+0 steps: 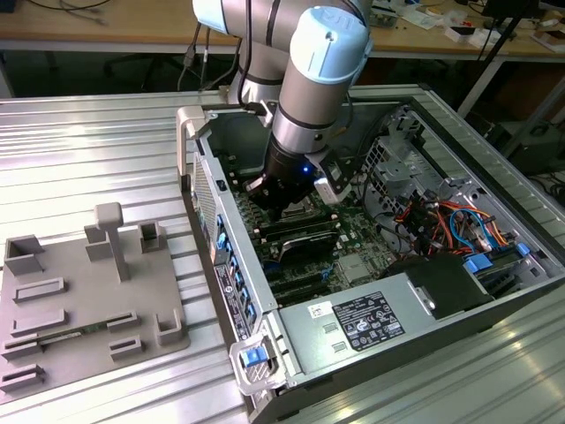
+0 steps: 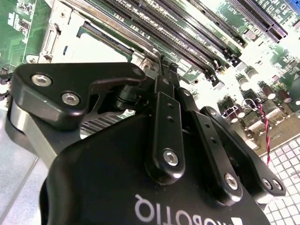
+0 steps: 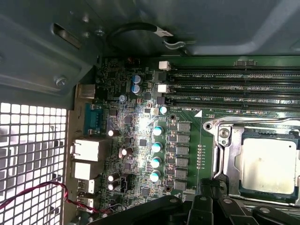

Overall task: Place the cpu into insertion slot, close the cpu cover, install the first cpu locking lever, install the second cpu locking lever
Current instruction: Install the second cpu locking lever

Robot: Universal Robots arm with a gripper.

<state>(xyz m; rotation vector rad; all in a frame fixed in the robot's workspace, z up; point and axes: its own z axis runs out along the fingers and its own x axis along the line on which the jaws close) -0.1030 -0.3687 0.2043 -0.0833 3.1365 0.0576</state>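
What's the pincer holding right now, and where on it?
Nothing that I can see. The pincer is shut at its tips, low over the board beside the cpu cover, and the cpu sits in its socket.

exterior view: high, oblique, far, over the open computer case | both wrist views: very near the motherboard, sharing the memory slots

The pincer is matt black metal with shiny steel bolts. The cpu has a dull, pale grey metal top, and the cpu cover around it is bright bare silver metal. The table is ribbed, brushed aluminium, and the tray on it looks like matt grey plastic.
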